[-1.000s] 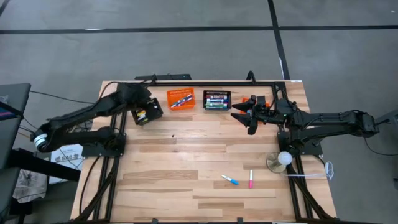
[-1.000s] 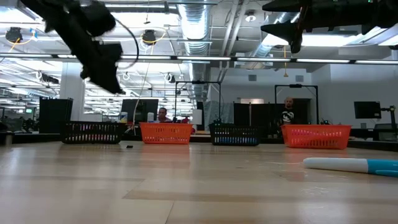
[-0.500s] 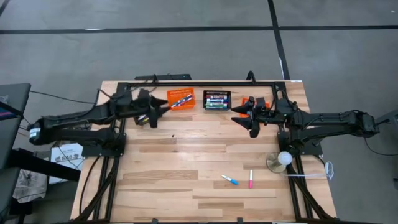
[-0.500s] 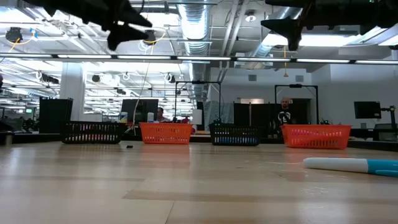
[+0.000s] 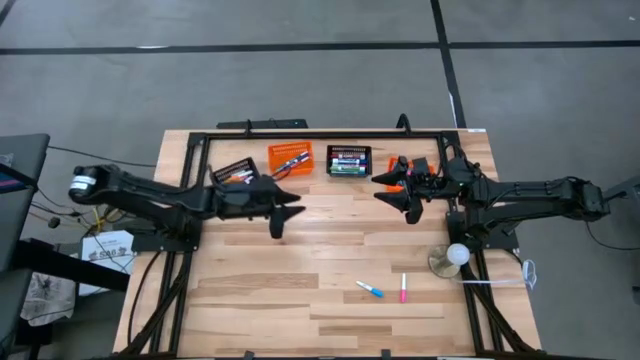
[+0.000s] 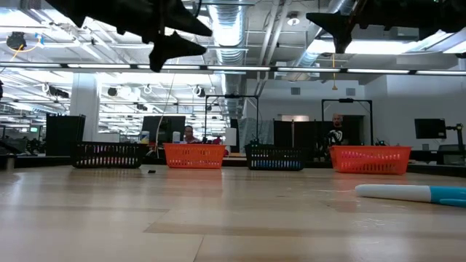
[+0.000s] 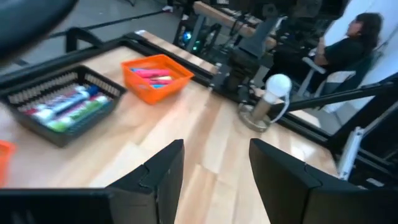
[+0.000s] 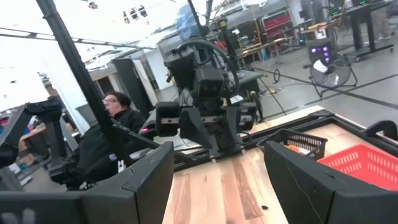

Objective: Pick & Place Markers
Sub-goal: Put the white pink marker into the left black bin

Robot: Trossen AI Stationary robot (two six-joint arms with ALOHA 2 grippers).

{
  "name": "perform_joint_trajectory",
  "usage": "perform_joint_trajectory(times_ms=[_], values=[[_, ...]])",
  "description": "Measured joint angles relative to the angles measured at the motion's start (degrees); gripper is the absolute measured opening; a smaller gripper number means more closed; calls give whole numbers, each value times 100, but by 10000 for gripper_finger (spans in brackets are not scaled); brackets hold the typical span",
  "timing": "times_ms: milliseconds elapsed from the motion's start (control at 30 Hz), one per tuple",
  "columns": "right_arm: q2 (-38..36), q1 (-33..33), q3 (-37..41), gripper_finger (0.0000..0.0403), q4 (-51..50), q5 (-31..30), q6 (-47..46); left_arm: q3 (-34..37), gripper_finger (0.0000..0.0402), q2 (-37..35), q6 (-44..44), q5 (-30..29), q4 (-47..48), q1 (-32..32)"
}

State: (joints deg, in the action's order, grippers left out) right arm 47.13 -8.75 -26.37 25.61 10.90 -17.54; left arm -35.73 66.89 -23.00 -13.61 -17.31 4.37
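Markers first: two are loose on the worktop (image 5: pixel 250 300) near its front edge, a blue-capped marker (image 5: pixel 370 290) and a pink marker (image 5: pixel 403 288) just beside it, and the rest are sorted in the mesh baskets along the back rail, like the orange basket (image 5: pixel 290 159) and the black basket (image 5: pixel 349 160).

What just changed is your left arm. A second ago its claw was up over the far-left black basket (image 5: pixel 231 172) at the back, and now the arm has swung out and stretched toward the middle of the worktop. The left claw (image 5: pixel 284 212) is part-open with nothing between its fingers, so I'd read that as a drop-off done and you heading out for the next pick.

The loose markers sit well apart from that claw, forward of it and off toward the right side.

The right claw (image 5: pixel 405 197) hasn't budged. It's hanging high near the back right, part-open and empty, and the pink marker lies almost straight forward of it, so that arm may be the easier reach.
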Motion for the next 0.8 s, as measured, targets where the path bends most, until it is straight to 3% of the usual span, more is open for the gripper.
perform_joint_trajectory(times_ms=[200,333,433,600,800], values=[[0,13,0,240,15,249,0,2,181,424,-150,-17,-884,370],[0,13,0,240,15,294,0,2,181,448,-138,-22,-979,432],[0,13,0,240,17,265,-129,4,181,308,-134,12,-996,428],[0,11,0,240,37,264,-1226,4,181,-70,-124,33,-979,428],[0,54,0,240,57,265,-1267,11,181,-555,181,35,-958,430]])
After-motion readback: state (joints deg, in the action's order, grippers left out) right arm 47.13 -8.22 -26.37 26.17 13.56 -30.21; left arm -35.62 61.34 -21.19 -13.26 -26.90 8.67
